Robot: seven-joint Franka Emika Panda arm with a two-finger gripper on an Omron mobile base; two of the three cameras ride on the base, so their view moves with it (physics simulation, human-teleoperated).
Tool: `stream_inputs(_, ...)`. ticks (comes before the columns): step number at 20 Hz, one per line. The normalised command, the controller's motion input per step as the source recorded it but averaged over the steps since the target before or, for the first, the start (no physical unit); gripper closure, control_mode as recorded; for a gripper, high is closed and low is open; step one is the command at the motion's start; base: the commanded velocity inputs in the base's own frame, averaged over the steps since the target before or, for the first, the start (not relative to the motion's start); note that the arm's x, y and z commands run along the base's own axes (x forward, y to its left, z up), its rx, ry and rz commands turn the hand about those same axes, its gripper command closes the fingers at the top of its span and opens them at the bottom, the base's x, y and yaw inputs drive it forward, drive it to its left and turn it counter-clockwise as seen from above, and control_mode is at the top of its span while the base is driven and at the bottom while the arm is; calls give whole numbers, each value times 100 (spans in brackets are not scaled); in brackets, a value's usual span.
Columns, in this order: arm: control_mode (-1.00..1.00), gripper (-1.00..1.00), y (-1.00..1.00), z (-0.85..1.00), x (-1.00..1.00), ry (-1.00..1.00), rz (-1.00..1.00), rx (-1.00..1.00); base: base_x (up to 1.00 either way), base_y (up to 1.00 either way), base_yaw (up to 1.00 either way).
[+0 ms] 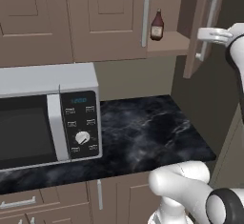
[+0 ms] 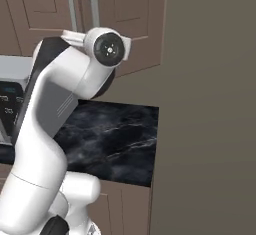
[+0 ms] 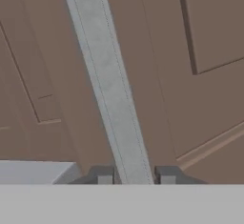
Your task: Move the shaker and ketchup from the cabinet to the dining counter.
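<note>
A row of brown panelled wall units runs above a black marble table [image 1: 152, 132] with white veins, set against a grey-green wall. The cabinet [image 1: 164, 44] at the right end of that row stands with its door [image 1: 202, 27] swung out toward the robot, and the ketchup [image 1: 157, 25] stands upright on the shelf inside, near the left edge of the opening and just beside the closed neighbouring door's silver bar handle [image 1: 145, 17]. The part of the shelf right of the bottle is bare where it shows; the open door hides the far right of the opening.

The end effector [image 3: 133, 176] is at the open door's long silver handle [image 3: 109, 85]: in the hand view the bar runs between the two finger tips [image 3: 105, 176], which sit narrow on either side of it, gripping the handle. In the left base view the white hand reaches that handle from the right.

Below the shelf, a silver microwave [image 1: 45, 116] with a dark door and a control dial stands on the left part of the table, well apart from the bottle. The marble to its right is bare. In the right base view the arm's own white link covers much of the cabinet fronts.
</note>
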Motion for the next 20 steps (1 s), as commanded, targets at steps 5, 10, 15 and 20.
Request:
stream_inputs(5, -100, -100, 0, 0, -30, 0, 12, 0, 0, 0, 0)
stream_inputs(10, -100, -100, -4, 0, -36, 0, 11, 0, 0, 0, 0)
stream_inputs(15, -100, -100, -42, 0, -45, -7, 12, 1, 0, 0, 0)
stream_inputs(20, -100, -100, -14, 0, -20, 0, 1, 0, 0, 0, 0)
